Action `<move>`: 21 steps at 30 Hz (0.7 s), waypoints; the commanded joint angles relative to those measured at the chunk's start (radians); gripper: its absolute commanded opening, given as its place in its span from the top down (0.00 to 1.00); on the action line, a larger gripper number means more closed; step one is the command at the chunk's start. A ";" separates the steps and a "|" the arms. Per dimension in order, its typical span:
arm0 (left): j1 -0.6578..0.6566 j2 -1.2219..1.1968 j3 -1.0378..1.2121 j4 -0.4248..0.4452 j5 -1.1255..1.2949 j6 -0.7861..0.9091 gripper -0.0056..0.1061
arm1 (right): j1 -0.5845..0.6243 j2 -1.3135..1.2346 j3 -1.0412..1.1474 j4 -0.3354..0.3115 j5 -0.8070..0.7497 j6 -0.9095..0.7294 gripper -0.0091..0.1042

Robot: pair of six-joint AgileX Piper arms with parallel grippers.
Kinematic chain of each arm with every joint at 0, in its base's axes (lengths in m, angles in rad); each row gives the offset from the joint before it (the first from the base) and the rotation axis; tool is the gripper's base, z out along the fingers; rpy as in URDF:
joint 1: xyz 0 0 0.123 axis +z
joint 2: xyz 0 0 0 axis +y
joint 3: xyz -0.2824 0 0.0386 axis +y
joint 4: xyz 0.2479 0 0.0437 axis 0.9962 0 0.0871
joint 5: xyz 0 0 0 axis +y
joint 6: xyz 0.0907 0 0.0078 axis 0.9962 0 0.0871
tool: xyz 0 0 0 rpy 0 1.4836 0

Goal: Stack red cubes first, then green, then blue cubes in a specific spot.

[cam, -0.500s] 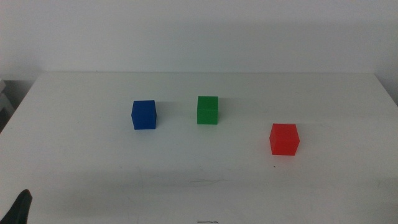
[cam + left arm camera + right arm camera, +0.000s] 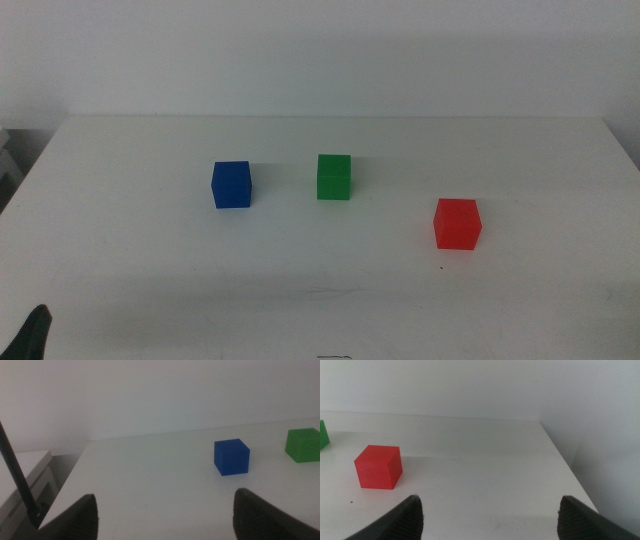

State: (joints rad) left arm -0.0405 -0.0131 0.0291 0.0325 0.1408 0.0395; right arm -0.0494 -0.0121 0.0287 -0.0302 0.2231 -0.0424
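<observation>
The left gripper (image 2: 165, 510) waits at the table's (image 2: 120, 250) near left corner, its jaws spread wide and holding nothing, with the blue cube (image 2: 231, 457) well ahead of them. The right gripper (image 2: 490, 515) is likewise wide apart and bare, the red cube (image 2: 378, 467) lying ahead, off toward one jaw. Farther back, the green cube (image 2: 334, 177) sits between blue and red, all three apart.

One red cube (image 2: 457, 223), one green cube (image 2: 334, 177), one blue cube (image 2: 231, 185); three cubes on one table (image 2: 120, 240).
</observation>
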 commanded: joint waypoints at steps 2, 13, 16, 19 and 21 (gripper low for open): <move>-0.004 -0.020 -0.003 0.000 -0.080 -0.014 0.14 | -0.006 -0.020 -0.018 -0.005 -0.087 -0.005 0.11; -0.004 -0.020 -0.003 0.000 -0.080 -0.014 0.14 | -0.004 0.289 -0.184 0.187 0.025 -0.064 0.11; -0.004 -0.020 -0.003 0.000 -0.080 -0.014 0.14 | -0.004 0.472 -0.335 0.244 0.149 -0.156 0.11; -0.004 -0.020 -0.003 0.000 -0.080 -0.014 0.14 | -0.004 0.642 -0.512 0.345 0.313 -0.206 0.11; -0.004 -0.020 -0.003 0.000 -0.080 -0.014 0.14 | -0.004 0.742 -0.596 0.395 0.389 -0.216 0.11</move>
State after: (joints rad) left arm -0.0405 -0.0131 0.0291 0.0325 0.1408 0.0395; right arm -0.0494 0.6608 -0.4761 0.3103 0.5898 -0.2265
